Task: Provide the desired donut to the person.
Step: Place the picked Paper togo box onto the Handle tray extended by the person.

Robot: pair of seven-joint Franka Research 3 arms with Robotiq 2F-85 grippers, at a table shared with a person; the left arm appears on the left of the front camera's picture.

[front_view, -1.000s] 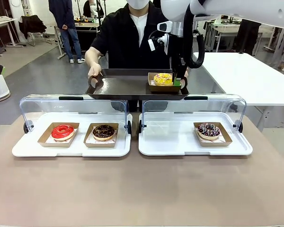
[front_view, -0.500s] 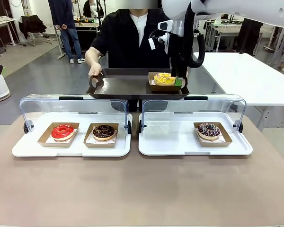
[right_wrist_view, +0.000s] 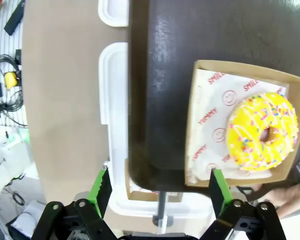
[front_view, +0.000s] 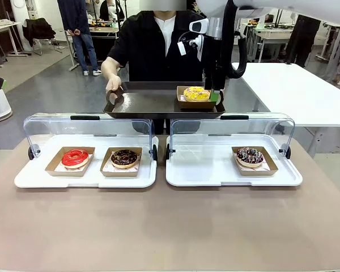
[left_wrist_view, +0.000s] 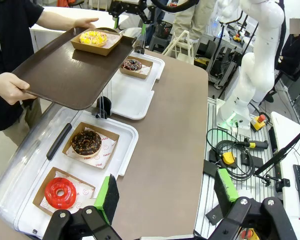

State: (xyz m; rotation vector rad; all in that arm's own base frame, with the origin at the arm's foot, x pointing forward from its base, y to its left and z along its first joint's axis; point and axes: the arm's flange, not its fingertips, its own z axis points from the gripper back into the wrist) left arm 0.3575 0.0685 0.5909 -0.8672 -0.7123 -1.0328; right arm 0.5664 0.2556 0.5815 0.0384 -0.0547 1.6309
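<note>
The person (front_view: 153, 45) stands at the far side and holds a dark brown tray (front_view: 147, 103) by both ends. On its right part lies a yellow sprinkled donut (front_view: 196, 93) in a cardboard box. My right gripper (front_view: 215, 93) hangs open just right of that box, holding nothing. From the right wrist view, the yellow donut (right_wrist_view: 262, 132) rests on the tray (right_wrist_view: 160, 90) off to the right, and the right gripper (right_wrist_view: 160, 192) has its green pads spread wide apart. My left gripper (left_wrist_view: 166, 192) is open and empty above the table's near left.
Two white trays with raised clear lids stand on the tan table. The left tray (front_view: 28, 178) holds a red donut (front_view: 75, 157) and a chocolate donut (front_view: 124, 157). The right tray (front_view: 204, 170) holds a dark sprinkled donut (front_view: 250, 155). A bystander stands far back left.
My right gripper's jaws have spread wider and drawn slightly up and away from the donut box. The person has kept the tray at about the same height.
</note>
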